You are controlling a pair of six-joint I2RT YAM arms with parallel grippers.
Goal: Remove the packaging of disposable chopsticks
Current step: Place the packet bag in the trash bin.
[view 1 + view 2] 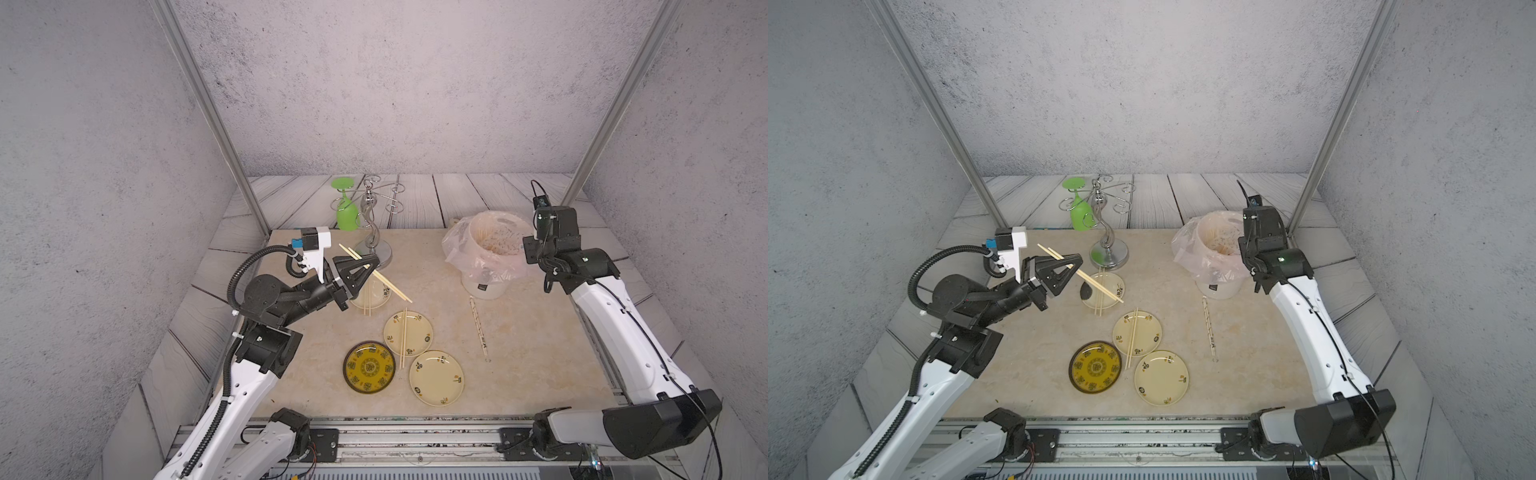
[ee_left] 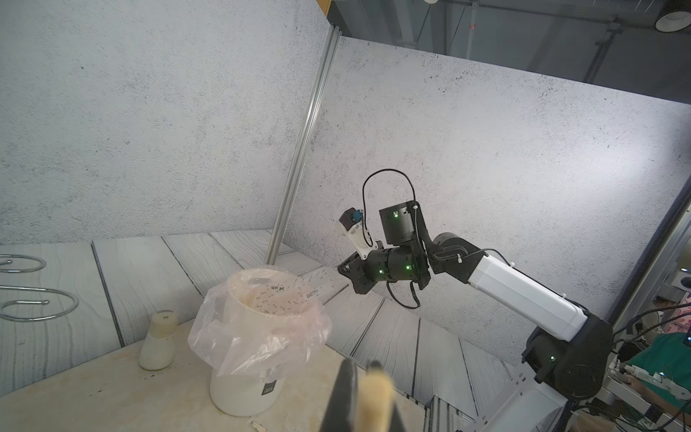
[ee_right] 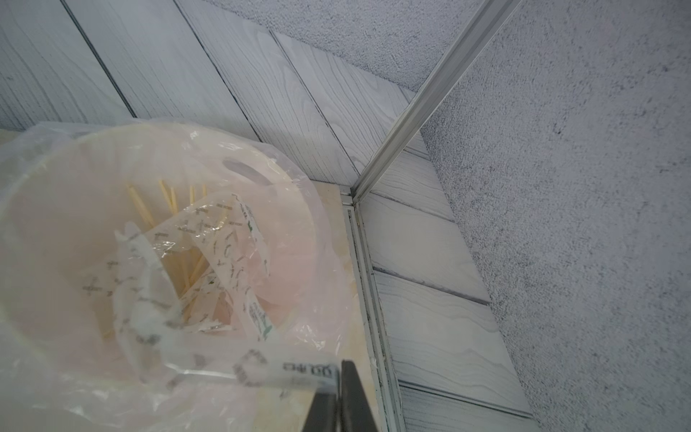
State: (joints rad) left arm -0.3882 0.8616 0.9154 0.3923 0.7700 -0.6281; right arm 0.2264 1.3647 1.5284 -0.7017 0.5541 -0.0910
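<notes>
Step now: one pair is unwrapped & the trash bit is at the bin. The right gripper (image 3: 339, 377) is squeezed tight on one end of an empty packaging sleeve (image 3: 295, 370). The rest of the sleeve hangs out over the white bin (image 1: 486, 289) w/ the pink bag (image 1: 455, 249). More empty sleeves & some sticks lie inside.

The left gripper (image 1: 371, 262) is squeezed on a bare pair of disposable chopsticks (image 1: 392, 287), about at their middle. It holds them up in the air, slanted, over a pale plate (image 1: 379, 304) that has a pair on it.

Next move, I think: the right jaws let go so the sleeve drops in (it's light & floppy, so it may cling to a finger or catch on the rim). The left arm should lay its pair flat on a plate w/ no sticks, e.g. the yellow plate (image 1: 347, 368) or the front plate (image 1: 436, 384).

After that: one wrapped pair (image 1: 478, 328) lies flat on the table (image 1: 532, 357), between the plates & the right arm, well apart from both grippers. That one likely needs both arms, one to hold the sticks & one to pull the sleeve off.
</notes>
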